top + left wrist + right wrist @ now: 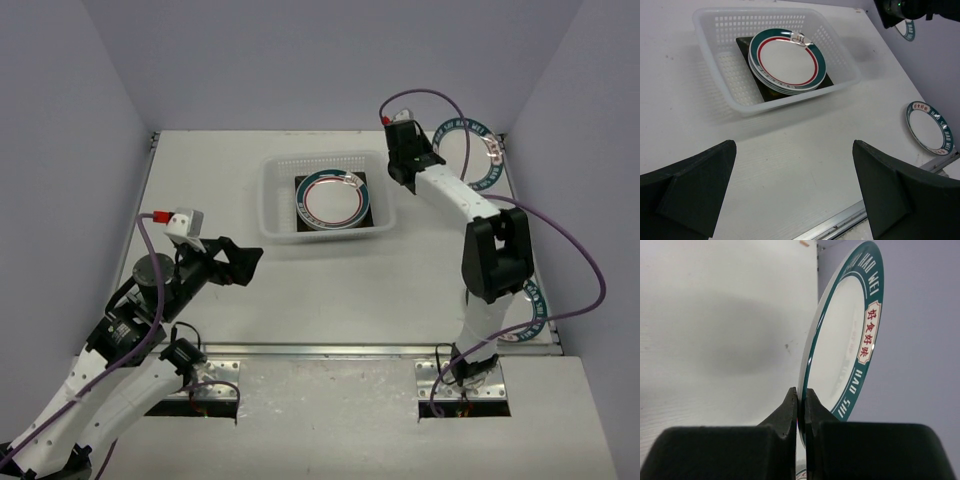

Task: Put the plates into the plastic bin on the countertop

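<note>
Your right gripper (801,396) is clamped on the thin rim of the teal-rimmed lettered plate (850,340) at the countertop's (200,200) far right, likely its only purchase, well apart from the plastic bin (272,200); your left gripper (795,145) stands wide open, empty.

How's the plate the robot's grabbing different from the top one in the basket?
The grabbed plate is pinched by the right fingers; the top plate lies flat in the basket. The grabbed plate's rim has writing; the top plate's has a red ring. Both are round, white, teal-rimmed.
</note>
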Motion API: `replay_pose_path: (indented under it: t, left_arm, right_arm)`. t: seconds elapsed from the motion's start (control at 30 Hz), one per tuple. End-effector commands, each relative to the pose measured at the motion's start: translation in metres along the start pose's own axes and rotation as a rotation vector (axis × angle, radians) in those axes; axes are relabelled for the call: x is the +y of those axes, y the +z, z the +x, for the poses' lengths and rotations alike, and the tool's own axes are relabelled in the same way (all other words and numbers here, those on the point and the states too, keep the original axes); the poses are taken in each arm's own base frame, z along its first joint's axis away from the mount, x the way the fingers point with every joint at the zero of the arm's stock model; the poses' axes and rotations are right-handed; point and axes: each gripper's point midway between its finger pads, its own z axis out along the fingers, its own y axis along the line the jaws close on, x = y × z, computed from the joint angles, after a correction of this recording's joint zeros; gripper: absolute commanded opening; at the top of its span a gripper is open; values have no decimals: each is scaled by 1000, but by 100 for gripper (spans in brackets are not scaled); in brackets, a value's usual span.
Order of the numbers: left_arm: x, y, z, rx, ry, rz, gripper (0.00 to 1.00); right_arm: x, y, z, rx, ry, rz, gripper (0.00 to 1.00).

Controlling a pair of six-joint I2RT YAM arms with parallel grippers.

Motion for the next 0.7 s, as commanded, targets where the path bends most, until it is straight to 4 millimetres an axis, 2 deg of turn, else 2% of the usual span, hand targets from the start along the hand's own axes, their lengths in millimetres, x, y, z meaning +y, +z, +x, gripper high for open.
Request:
replay_pose_path:
  t: [0.0,0.07,0.17,0.2,0.27,0.33,0.4,0.47,0.57,0.67]
  left_arm:
    - [-5,3,-7,-30,8,21,100]
    - [-4,3,-6,-26,8,18,100]
    - [-3,5,-6,-21,8,6,100]
    - [-1,6,-6,-20,6,-2,100]
    - [0,5,-6,-24,2,-11,100]
    - [1,5,-7,-29,0,-17,100]
    - [2,5,-7,-29,-2,-20,100]
    - [2,5,-7,-27,-2,-24,100]
    - [3,6,-6,-24,-3,-30,100]
    - [4,6,-6,-25,-3,-31,100]
  right_arm:
    - [-45,-40,-28,-93,30,90,0]
    - [-32,-63,-47,-182,11,55,0]
    - [31,-135,-84,-391,-127,-89,0]
    - [45,-145,-88,-425,-151,-132,0]
    - [91,-179,-97,-520,-226,-267,0]
    - [128,-206,-100,-578,-290,-337,0]
    - [157,-214,-103,-578,-342,-347,0]
    - [186,-212,-99,-554,-399,-356,0]
    - [207,-216,-104,-538,-386,-370,0]
    - [219,-214,-100,-491,-387,-386,0]
